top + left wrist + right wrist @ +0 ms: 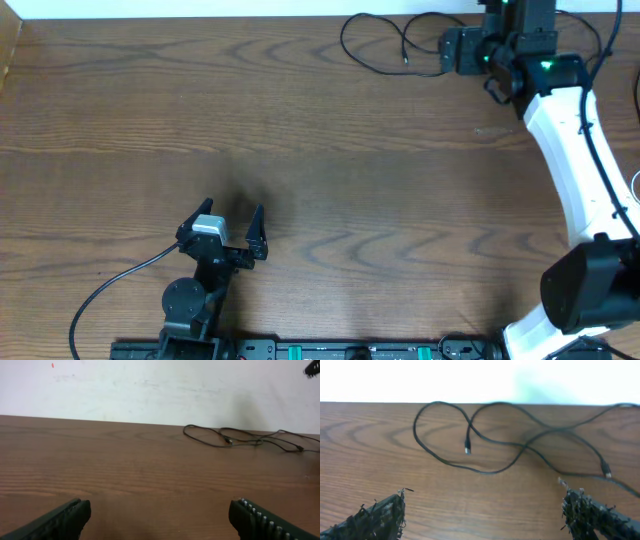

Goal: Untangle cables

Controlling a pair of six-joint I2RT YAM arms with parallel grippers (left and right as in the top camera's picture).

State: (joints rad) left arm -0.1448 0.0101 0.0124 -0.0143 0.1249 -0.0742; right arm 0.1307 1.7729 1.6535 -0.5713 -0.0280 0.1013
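The cables [490,442] lie in loose, crossing loops along the table's [300,150] far edge, toward its far right corner. They are just ahead of my right jaws, which stand spread wide and touch nothing. My left jaws, also spread and empty, sit by the near edge, well apart from the cables. I count two small plugs [467,450]. How many cables there are I cannot tell: the strands overlap and pass under my right arm [570,150].
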